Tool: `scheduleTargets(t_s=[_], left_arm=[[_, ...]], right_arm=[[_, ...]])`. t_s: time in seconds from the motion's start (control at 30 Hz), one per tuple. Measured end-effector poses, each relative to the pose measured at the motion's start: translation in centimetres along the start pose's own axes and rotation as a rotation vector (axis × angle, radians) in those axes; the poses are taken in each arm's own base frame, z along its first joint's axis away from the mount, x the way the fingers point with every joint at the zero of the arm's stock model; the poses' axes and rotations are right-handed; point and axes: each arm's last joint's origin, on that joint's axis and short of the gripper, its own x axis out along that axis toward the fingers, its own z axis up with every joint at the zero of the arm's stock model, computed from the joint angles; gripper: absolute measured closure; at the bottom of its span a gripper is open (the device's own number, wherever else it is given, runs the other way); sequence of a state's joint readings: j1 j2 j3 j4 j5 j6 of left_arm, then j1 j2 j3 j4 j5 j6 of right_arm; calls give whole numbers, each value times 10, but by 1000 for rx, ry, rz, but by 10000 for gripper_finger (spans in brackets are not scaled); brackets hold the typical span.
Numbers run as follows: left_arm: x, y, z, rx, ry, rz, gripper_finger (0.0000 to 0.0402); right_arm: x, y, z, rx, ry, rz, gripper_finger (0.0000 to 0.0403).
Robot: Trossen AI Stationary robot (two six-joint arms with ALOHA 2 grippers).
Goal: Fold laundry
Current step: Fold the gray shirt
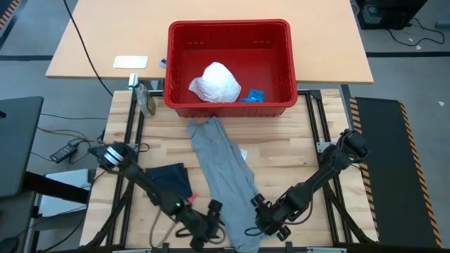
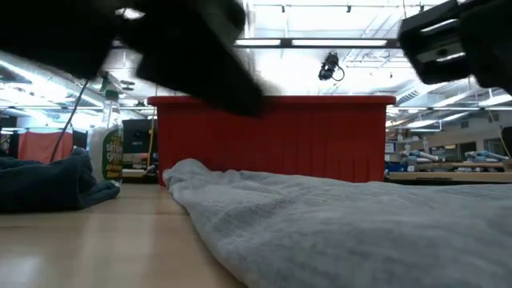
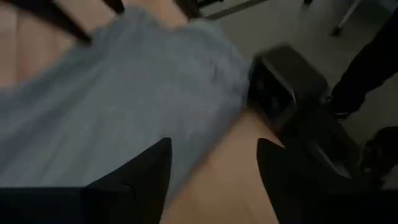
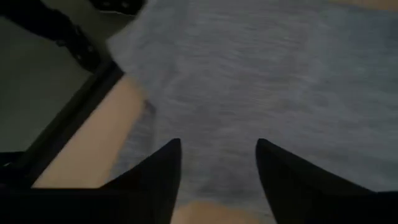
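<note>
Grey cloth (image 1: pixel 223 169) lies between left end effector (image 1: pixel 208 223) and right end effector (image 1: pixel 261 219).

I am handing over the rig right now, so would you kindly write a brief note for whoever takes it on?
Left gripper: open, holding nothing, at the near end of the grey cloth.
Right gripper: open, holding nothing, at the same end, opposite side.
Grey cloth lies stretched flat from the red basket toward the near edge, not folded.
Navy cloth lies folded to its left.
White cloth sits in the basket.
Left: fold the grey and white cloths.
</note>
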State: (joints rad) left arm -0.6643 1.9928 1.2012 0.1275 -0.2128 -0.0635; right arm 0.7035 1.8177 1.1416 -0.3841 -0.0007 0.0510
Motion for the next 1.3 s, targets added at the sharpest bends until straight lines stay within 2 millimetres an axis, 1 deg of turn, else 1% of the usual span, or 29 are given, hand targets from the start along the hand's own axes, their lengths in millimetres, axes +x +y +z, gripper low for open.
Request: scheduleTargets(t_s=[0.1, 0.17, 0.23, 0.33, 0.43, 0.53, 0.6, 0.67, 0.77, 0.8, 0.83, 0.87, 0.9, 1.0, 1.13, 1.23, 1.3], left_arm=[[21, -4, 8, 78, 17, 3, 139], [32, -3, 11, 122, 48, 7, 136], [41, -1, 14, 127, 62, 12, 138], [49, 3, 15, 121, 64, 22, 157], [55, 6, 12, 99, 77, 29, 195], [56, 9, 10, 26, 84, 33, 243], [56, 9, 8, -24, 98, 36, 277], [56, 11, 6, -91, 113, 35, 313], [51, 14, 7, -170, 153, 9, 373], [49, 15, 7, -187, 167, 5, 386], [48, 15, 7, -199, 174, 2, 390], [45, 15, 9, -205, 179, 0, 391], [42, 16, 9, -203, 192, 0, 391], [27, 20, 21, -209, 189, 2, 396], [2, 30, 45, -230, 114, 3, 398], [-17, 38, 60, -269, 65, 36, 399], [-26, 45, 63, -319, 70, 74, 400]], right_arm=[[2, 11, -2, -31, 14, 40, 146], [3, 18, -5, -47, 42, 48, 127], [5, 25, -5, -68, 32, 56, 114], [15, 30, -9, -95, 6, 29, 109], [31, 27, -15, -57, 23, -45, 120], [44, 22, -15, 12, 13, -56, 142], [52, 20, -15, 51, 0, -56, 167], [53, 19, -14, 92, -7, -60, 203], [45, 13, -13, 193, -10, -65, 287], [40, 10, -13, 224, 0, -58, 323], [35, 8, -12, 241, 0, -34, 359], [30, 5, -10, 245, -10, -3, 378], [23, 3, -6, 244, -33, 17, 384], [-1, -4, 4, 258, -109, 57, 379], [-26, -15, 11, 276, -178, 84, 392], [-40, -26, 13, 303, -212, 68, 392], [-45, -37, 12, 325, -213, 39, 393]])
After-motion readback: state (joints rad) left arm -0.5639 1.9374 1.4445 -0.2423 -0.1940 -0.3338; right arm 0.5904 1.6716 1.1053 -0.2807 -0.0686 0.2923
